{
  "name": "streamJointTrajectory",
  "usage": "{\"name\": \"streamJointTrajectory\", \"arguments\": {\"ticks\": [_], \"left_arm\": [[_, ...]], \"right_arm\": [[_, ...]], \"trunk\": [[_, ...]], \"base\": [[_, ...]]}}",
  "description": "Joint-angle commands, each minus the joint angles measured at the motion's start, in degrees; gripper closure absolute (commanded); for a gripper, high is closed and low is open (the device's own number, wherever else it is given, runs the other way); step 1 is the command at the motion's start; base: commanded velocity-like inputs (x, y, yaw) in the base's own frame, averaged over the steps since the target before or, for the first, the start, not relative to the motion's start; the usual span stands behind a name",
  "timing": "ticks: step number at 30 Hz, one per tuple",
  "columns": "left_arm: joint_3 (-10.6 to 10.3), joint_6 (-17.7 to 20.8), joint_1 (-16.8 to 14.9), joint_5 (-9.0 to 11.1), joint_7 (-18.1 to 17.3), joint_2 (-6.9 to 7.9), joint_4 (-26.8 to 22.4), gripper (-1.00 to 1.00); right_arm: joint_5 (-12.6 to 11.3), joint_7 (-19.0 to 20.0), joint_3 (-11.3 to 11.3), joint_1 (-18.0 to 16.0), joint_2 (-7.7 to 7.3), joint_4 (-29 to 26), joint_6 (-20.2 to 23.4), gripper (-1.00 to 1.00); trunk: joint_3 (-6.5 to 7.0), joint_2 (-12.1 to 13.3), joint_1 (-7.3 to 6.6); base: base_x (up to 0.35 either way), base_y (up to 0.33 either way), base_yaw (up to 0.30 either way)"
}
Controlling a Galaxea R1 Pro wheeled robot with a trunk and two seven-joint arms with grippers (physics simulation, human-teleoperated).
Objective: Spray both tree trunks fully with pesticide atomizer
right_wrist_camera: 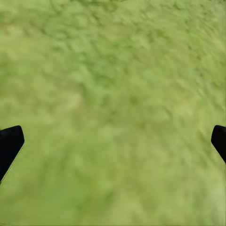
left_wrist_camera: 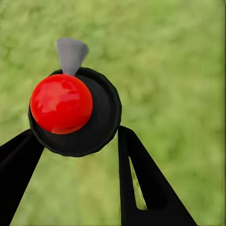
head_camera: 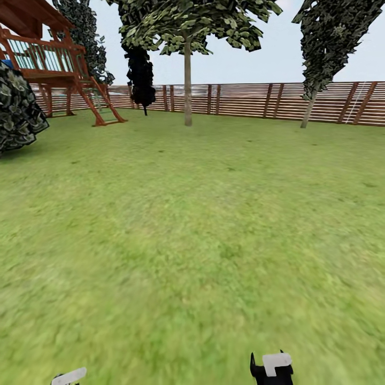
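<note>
Pesticide atomizer [left_wrist_camera: 75, 112], red-topped, is pinched between the left gripper [left_wrist_camera: 77, 146] fingers over the lawn [head_camera: 203, 224]. Right gripper [right_wrist_camera: 113, 141] is spread wide, empty. A pale tree trunk [head_camera: 187, 85] is seen ahead before the fence [head_camera: 256, 100].

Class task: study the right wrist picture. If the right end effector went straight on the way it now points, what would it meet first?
Most likely the lawn: between the right end effector's wide-apart fingers lies nothing but grass. How far off it is cannot be judged from this view.
</note>
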Motion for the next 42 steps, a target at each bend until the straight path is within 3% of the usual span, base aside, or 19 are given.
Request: {"name": "streamJointTrajectory", "arguments": {"ticks": [1,42], "left_arm": [[-0.13,-0.26,-0.03,0.59,-0.1,0.01,0.04,1.0],[-0.13,-0.08,-0.03,0.59,-0.09,0.01,0.04,1.0]], "right_arm": [[0.19,-0.6,0.46,-0.04,0.01,0.07,0.09,-1.0],[0.19,-0.6,0.42,-0.04,0.01,0.07,0.09,-1.0]], "trunk": [[-0.05,-0.02,0.03],[-0.05,-0.02,0.03]], "base": [[0.341,0.0,0.0],[0.341,0.0,0.0]]}}
